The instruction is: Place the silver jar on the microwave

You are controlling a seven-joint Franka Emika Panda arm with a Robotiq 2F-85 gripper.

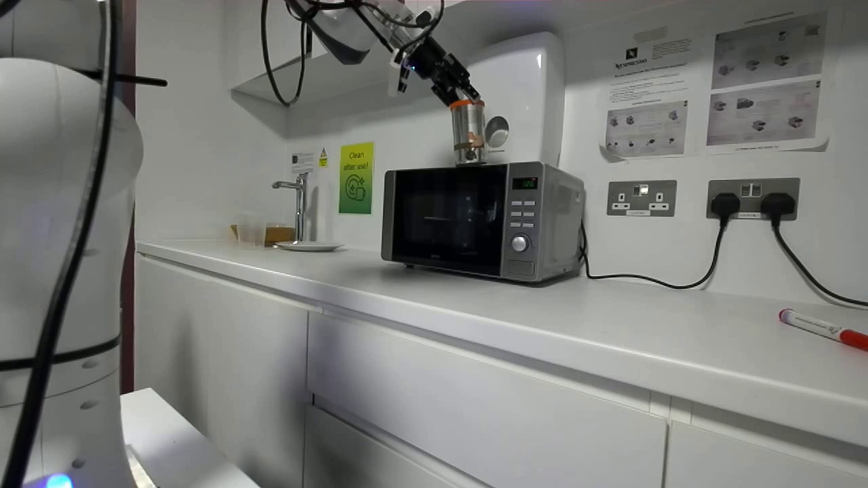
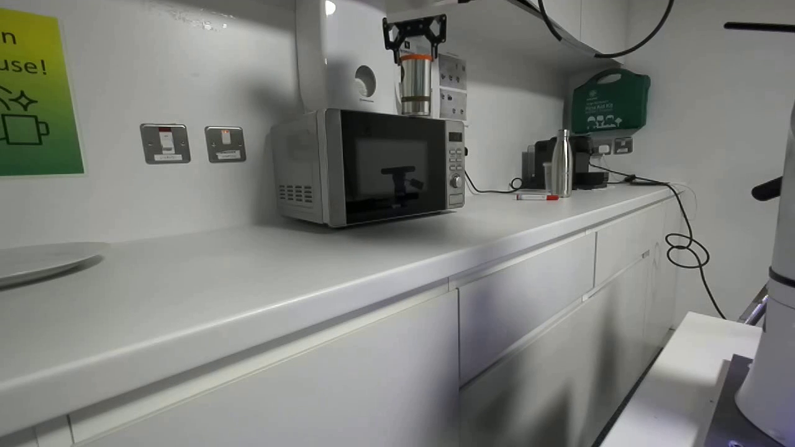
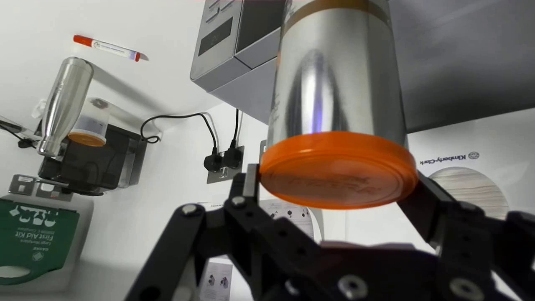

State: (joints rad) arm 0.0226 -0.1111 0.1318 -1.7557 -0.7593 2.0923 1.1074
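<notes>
- As both exterior views show, the silver jar (image 1: 469,134) is near upright over the microwave (image 1: 483,220), upper centre of the frame; cannot tell whether its base touches the top or hangs just above.
- State of hand (image 2: 415,57): clamped on the jar at its orange lid (image 3: 338,175), pinching from both sides in the wrist view.
- Handling (judged): metal wall, likely stiff, light if empty; contents not visible. Polished side probably slippery. Lid rim is a fair hold for setting down, provided the lid is firmly seated.
- Edge: microwave's front top edge runs by the jar base; depth behind it hard to read. Released too far forward, the jar could tip onto the surface (image 1: 651,318) below.
- Room: white wall-mounted box (image 1: 525,95) is behind the jar, so backward travel looks limited; wall cabinet (image 2: 599,25), upper right of an exterior view, may restrict lift. Microwave top extends left of the jar in both exterior views.
</notes>
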